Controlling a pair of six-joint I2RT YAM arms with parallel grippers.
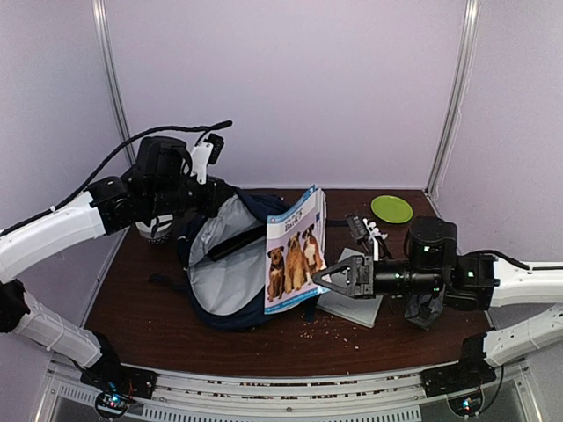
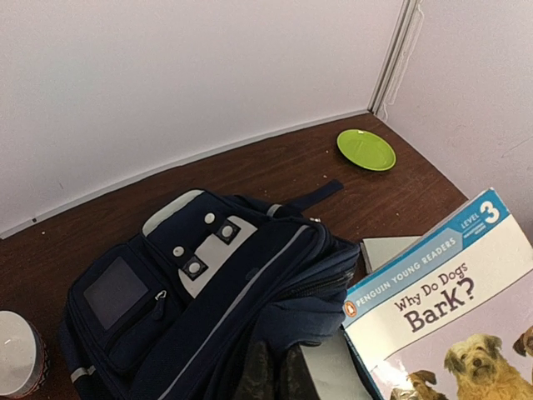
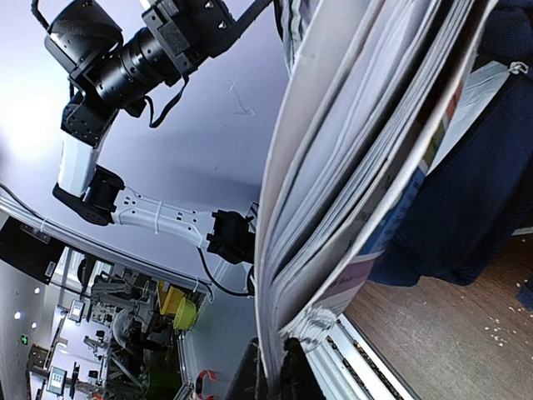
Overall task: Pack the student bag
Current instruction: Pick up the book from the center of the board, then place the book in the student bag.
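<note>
The student bag [image 1: 230, 280] lies in the middle of the table, navy outside, with its mouth pulled open to show the light grey lining. My left gripper [image 1: 222, 195] is shut on the bag's upper rim and holds it up. In the left wrist view its dark fingers [image 2: 260, 373] pinch the blue fabric of the bag [image 2: 191, 308]. My right gripper [image 1: 322, 280] is shut on the lower corner of a children's book about dogs [image 1: 294, 251]. The book stands upright at the bag's right edge. The right wrist view shows the book's page edges [image 3: 358, 167] between my fingers [image 3: 293, 377].
A green plate [image 1: 391, 208] sits at the back right. A flat grey item [image 1: 354, 306] lies under my right gripper. A small black-and-white camera sits on that gripper. A white cup [image 1: 157, 230] stands left of the bag. Crumbs dot the front of the table.
</note>
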